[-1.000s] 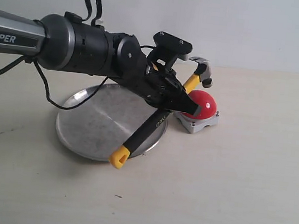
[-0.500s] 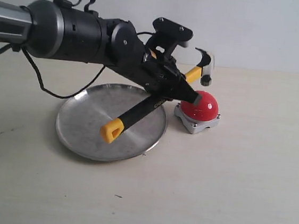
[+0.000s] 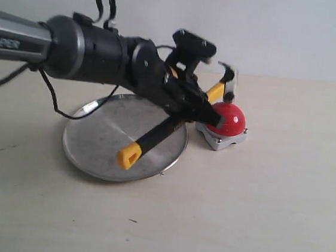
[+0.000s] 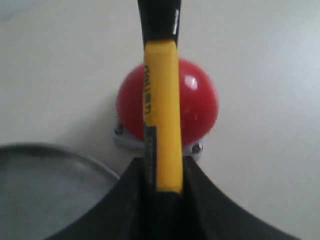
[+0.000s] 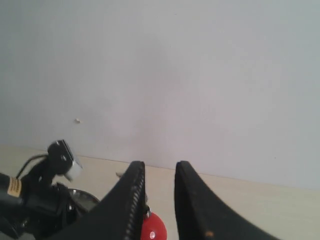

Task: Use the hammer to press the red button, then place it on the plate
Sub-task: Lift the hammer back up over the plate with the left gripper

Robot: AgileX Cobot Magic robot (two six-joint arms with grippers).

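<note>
**Left pincer clamps hammer handle beside red button**

The left pincer [image 3: 200,112] is closed down to the width of the handle of the hammer [image 3: 154,138], gripping it about midway along. In the left wrist view the two black fingers [image 4: 200,200] press against either side of the yellow part of the handle, with no gap showing.

The hammer hangs tilted above the worktop [image 3: 267,209]. Its dark head is raised at the far end, close over the red button [image 3: 232,119]; the head is blurred, and whether it touches the dome cannot be told. The yellow looped end points down and sits over the plate [image 3: 97,139], clear of its surface as far as the exterior view shows.

The red button stands on its grey base on the worktop just beside the plate's rim. The lower tip of the left pincer reaches in front of the dome in the exterior view.

The right pincer [image 5: 159,166] is raised and faces the back wall. Its fingers stand a narrow gap apart and hold nothing. Through that gap the right wrist view catches a part of the red button below.
</note>
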